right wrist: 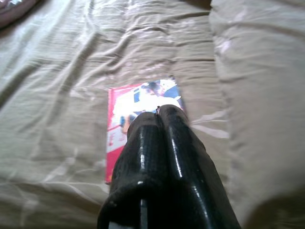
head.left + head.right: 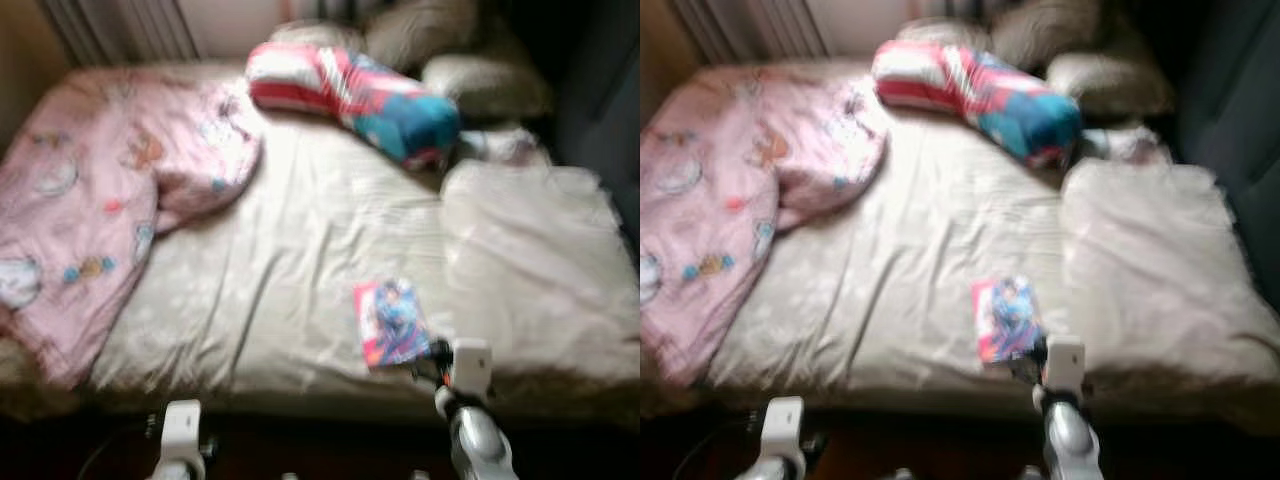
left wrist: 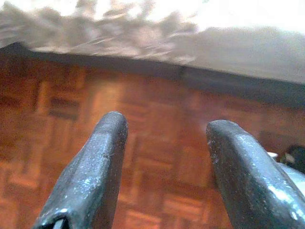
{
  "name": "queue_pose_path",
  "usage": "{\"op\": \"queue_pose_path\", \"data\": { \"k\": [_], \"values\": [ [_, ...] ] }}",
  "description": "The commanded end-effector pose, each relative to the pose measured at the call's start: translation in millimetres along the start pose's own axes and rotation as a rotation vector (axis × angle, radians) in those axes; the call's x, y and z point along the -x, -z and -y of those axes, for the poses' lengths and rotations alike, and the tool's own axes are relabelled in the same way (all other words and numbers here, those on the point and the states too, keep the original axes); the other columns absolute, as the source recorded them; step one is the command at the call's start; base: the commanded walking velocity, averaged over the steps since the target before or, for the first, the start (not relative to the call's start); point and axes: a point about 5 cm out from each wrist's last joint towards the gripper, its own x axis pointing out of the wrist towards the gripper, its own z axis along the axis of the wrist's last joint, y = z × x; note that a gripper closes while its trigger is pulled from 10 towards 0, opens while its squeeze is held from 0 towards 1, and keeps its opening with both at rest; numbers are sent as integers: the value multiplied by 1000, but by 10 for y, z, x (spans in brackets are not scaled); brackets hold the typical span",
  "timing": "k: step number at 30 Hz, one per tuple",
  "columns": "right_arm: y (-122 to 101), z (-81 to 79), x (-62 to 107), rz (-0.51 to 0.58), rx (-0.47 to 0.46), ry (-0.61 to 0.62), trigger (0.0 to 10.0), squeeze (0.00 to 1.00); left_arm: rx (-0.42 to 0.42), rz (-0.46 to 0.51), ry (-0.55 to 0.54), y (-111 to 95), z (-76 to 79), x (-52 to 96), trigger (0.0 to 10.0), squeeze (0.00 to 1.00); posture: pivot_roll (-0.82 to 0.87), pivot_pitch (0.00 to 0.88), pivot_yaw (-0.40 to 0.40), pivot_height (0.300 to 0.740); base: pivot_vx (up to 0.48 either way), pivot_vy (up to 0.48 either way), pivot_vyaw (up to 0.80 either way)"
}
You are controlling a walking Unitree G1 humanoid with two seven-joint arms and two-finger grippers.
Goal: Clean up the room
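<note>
From the head views, a big bed [image 2: 300, 290] with a pale sheet fills the scene. A small book [image 2: 392, 323] with a red and blue cover lies flat near the foot edge of the bed, a bit toward the right side. There is writing on the cover, but it is too blurry to read. A pink blanket [image 2: 90, 210] with cartoon pictures is bunched over the left side of the bed. A long red, white and blue pillow [image 2: 355, 95] lies near the head edge, with pale pillows [image 2: 470, 70] behind it in the right corner. A folded pale cover [image 2: 540, 250] lies along the right side.

The right gripper [image 2: 440, 352] is at the foot edge, just beside the book's near right corner. The left arm hangs low in front of the bed.

In the left wrist view, the left gripper [image 3: 164, 157] has its two black fingers [image 3: 90, 171] spread wide. They hold nothing and hang over a brown wood floor [image 3: 157, 138].

In the right wrist view, the right gripper's fingers [image 1: 162, 148] are pressed together with nothing between them. Their tips are over the near edge of the book. I cannot tell if they touch it.
</note>
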Motion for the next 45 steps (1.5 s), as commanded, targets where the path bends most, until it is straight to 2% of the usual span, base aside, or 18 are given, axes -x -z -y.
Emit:
{"op": "queue_pose_path", "data": {
  "k": [1,36,45],
  "values": [
    [105,58,71,-41,-1,20,10000,0,-4,-43,6,110,25,22,10000,0,-14,166,66,740,0,416,0],
    [99,33,60,-42,13,2,10000,0,-18,-64,23,185,74,42,10000,0,-30,151,71,740,0,417,0],
    [102,35,60,-45,16,1,10000,0,-17,-59,22,165,73,36,10000,0,-28,170,69,740,0,415,0]
  ]
}}
